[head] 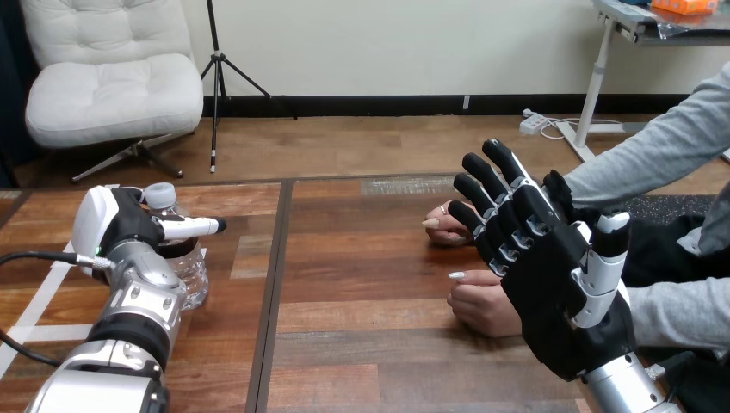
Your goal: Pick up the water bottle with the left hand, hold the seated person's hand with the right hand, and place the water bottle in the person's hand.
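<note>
- While the water bottle (182,258) is standing upright at the left of the wooden table (361,292), the left hand (120,225) is being held against its side; whether it is closed round the bottle cannot be told.
- The right hand (551,275) is being held wide open with straight fingers, and nothing is being clasped by it.
- Just beyond it, the person's nearer hand (480,308) and the person's farther hand (443,225) are being rested on the table.
- The lift, the hold on the person's hand and the handover are being judged as not yet done.
</note>
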### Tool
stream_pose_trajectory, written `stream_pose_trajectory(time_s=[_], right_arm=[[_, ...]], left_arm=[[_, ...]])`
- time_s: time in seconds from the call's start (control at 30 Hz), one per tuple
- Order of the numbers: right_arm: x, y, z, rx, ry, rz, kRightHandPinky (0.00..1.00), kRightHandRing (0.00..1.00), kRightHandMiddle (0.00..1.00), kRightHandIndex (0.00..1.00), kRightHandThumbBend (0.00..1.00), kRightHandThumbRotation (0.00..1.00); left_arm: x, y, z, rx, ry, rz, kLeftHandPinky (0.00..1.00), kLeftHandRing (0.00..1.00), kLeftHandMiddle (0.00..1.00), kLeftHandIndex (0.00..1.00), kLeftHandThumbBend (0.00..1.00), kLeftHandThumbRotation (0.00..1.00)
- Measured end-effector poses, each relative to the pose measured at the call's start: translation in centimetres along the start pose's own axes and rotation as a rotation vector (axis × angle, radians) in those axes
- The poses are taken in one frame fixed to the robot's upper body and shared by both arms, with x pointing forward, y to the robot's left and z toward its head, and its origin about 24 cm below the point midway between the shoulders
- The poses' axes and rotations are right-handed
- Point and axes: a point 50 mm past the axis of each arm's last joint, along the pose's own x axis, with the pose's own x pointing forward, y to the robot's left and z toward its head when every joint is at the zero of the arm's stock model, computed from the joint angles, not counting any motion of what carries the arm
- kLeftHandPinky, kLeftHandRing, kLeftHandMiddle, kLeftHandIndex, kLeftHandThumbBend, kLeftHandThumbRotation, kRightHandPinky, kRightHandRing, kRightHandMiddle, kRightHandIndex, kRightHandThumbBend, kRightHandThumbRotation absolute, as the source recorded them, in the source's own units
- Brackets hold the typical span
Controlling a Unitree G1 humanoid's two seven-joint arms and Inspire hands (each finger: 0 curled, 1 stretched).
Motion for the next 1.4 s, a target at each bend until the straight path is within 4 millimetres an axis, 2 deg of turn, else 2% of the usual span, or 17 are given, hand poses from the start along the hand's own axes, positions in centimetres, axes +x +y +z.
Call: stream_pose_trajectory(time_s=[0.97, 1.4], right_arm=[[-0.08, -0.02, -0.04, 0.001, 0.002, -0.003, 1.0, 1.0, 1.0, 1.0, 1.0, 1.0], [-0.08, -0.1, -0.04, -0.003, 0.004, -0.017, 1.0, 1.0, 0.98, 1.0, 1.0, 1.0]], left_arm=[[-0.04, -0.12, -0.17, 0.021, 0.001, -0.004, 0.21, 0.28, 0.35, 0.5, 0.71, 0.0], [-0.04, -0.11, -0.04, 0.008, -0.012, 0.0, 0.27, 0.34, 0.42, 0.5, 0.71, 0.0]])
